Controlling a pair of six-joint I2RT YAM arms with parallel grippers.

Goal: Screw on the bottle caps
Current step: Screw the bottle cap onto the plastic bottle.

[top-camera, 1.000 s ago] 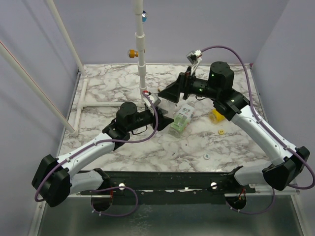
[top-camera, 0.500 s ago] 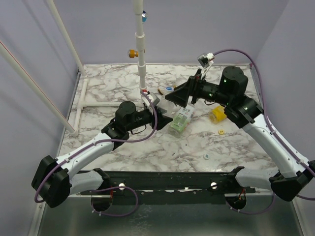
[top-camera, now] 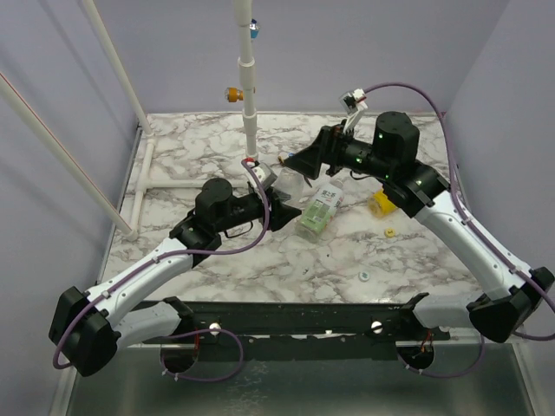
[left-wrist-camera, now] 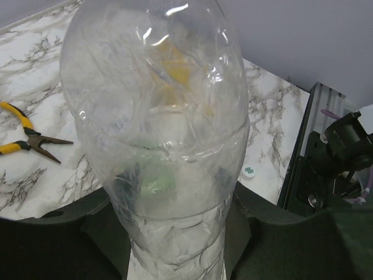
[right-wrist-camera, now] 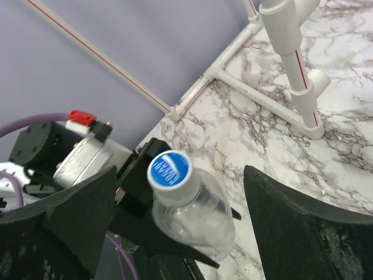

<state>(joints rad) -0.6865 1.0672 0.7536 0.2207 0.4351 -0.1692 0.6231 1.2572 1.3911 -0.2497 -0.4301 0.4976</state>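
My left gripper (top-camera: 277, 203) (left-wrist-camera: 175, 239) is shut on the lower body of a clear bottle (left-wrist-camera: 157, 116) (right-wrist-camera: 198, 219) and holds it tilted up off the table. A blue cap (right-wrist-camera: 169, 170) sits on the bottle's neck. My right gripper (top-camera: 299, 163) (right-wrist-camera: 180, 192) stands open around that cap, one finger on each side, touching neither. A second clear bottle with a green-and-white label (top-camera: 319, 211) lies on the table, and a yellow bottle (top-camera: 381, 202) lies to its right. A yellow cap (top-camera: 390, 232) and a whitish cap (top-camera: 364, 276) (left-wrist-camera: 249, 171) lie loose.
A white pipe frame (top-camera: 250, 104) (right-wrist-camera: 291, 52) stands at the back and runs along the left side of the marble table (top-camera: 191, 139). Yellow-handled pliers (left-wrist-camera: 26, 140) lie on the table. The black base rail (top-camera: 286, 316) runs along the near edge.
The right arm swung out to the right, then came back over the bottle's neck. The left arm shifted slightly left with the bottle. Neither gripper changed its opening.
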